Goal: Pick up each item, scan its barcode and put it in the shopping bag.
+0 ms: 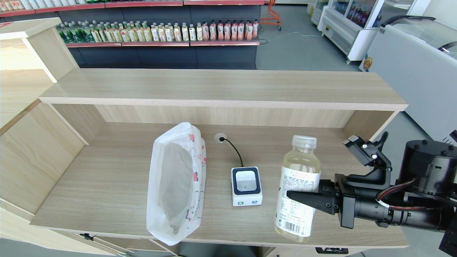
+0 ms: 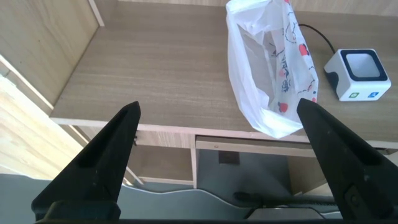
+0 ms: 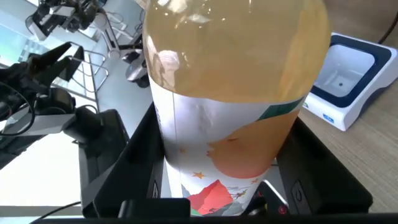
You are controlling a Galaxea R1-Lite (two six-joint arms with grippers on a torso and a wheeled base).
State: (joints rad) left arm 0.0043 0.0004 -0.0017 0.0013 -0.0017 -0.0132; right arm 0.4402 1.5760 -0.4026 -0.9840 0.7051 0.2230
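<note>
Two things sit on a wooden tabletop [image 1: 107,185]. A white shopping bag [image 1: 176,185] lies open by the front edge. A tall bottle [image 1: 298,189] hangs in the air near the front right corner, gripped by the right claw [image 1: 295,195]. A small scanner [image 1: 246,185] sits between them. The left claw [image 2: 219,111] is spread wide, holding nothing.

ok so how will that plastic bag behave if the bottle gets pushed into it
The shopping bag looks like thin, crinkled film, so it is probably floppy and very light. It sits loose on the smooth counter, so a push would likely slide or crumple it. Its mouth gapes open unsupported, so it may collapse as the bottle enters.
</note>
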